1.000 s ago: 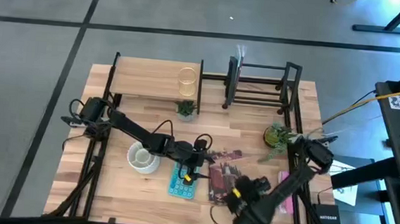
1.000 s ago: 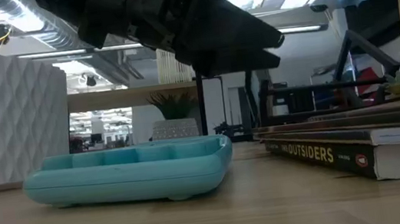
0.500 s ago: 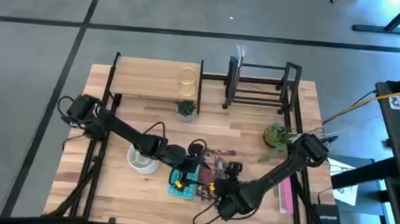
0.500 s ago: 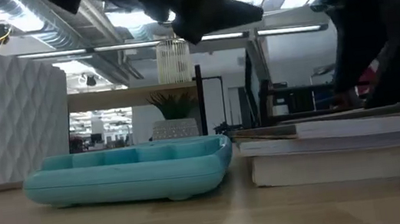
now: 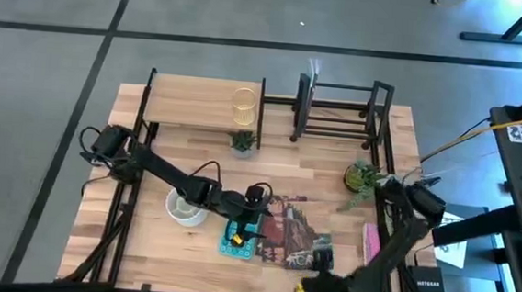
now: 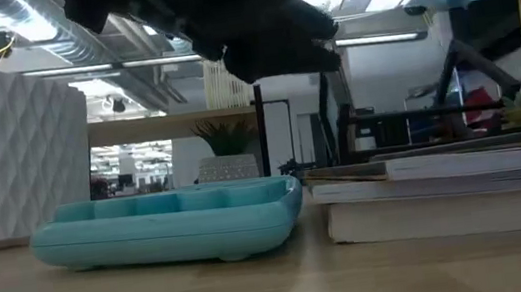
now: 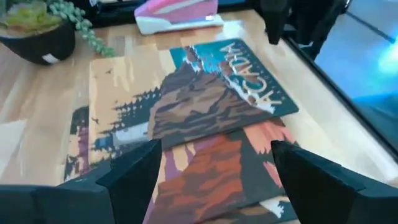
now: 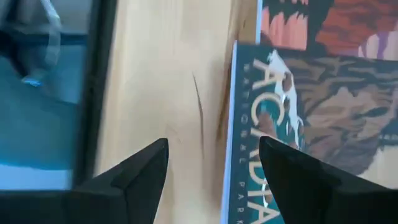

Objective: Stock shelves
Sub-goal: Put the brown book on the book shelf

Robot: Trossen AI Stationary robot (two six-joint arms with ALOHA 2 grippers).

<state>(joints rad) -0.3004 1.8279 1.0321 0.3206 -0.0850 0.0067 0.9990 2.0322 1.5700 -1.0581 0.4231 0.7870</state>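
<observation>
- Left gripper: fingers spread apart and holding nothing — it hangs over the stacked books, and in the high view it sits at the seam between the teal tray and the books.
- Right gripper: fingers likewise spread and empty; it looks down on the table's near edge beside the top book, an "ACADIA" title. In the high view the right arm runs down the table's right side toward the near edge.
- Books: at least 2 lie stacked, the ACADIA volume skewed across a red-orange cover beneath it. In the low view the stack rests flat just beside the tray.
- White bowl: on the tabletop under the left arm, near the tray.
- Pink book: flat near the table's right edge.
- Potted plant: dark pot, right of centre, apart from the books.
- Wooden shelf: at the far left of the table, bearing a pale wire-like cylinder; a small plant stands at its front edge.
- Black rack: at the far side, just right of the wooden shelf — well apart from both grippers.
</observation>
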